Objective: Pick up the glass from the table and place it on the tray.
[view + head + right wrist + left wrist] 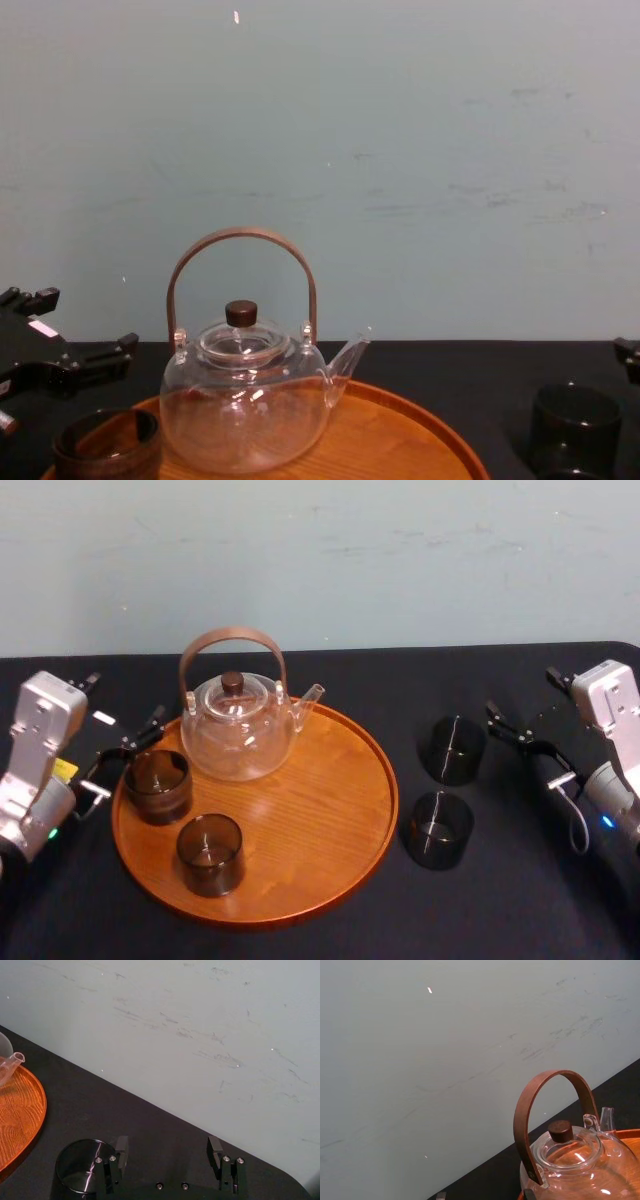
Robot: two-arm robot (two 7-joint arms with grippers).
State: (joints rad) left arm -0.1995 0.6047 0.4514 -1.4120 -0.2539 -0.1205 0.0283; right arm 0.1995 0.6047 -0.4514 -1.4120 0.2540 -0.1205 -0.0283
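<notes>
**Two smoked glasses on the cloth, both grippers open**

The table (500,900) is draped in matte black cloth. On it sits the tray (330,810), a big round disc of orange-brown wood with plain grain lines and a low raised rim. At the back of the tray stands a clear glass teapot (240,735). It is round-bellied, with a short spout aimed to the robot's right, an arched brown handle (232,638) and a dark knob (233,681) on its lid. Two short, straight-walled cylinders of dark smoked glass stand upright on the wood as well. The rear tray glass (157,785) is by the left rim, and the front tray glass (210,853) is closer to the robot.

The glasses not yet on the tray stand on the cloth to its right, both upright and of the same dark, shiny make. The farther glass (452,748) and the nearer glass (438,828) stand one behind the other, apart from each other and near the tray's rim.

The right gripper (167,1146) sits just right of the farther glass, with its blocky black fingers spread wide and nothing between them. Seen from its wrist, that glass is just beside one finger, outside the gap. The left gripper (122,710) is at the tray's left edge, just behind the rear tray glass, and its fingers are likewise parted and empty. Behind everything is a pale, lightly scuffed wall (320,560).
</notes>
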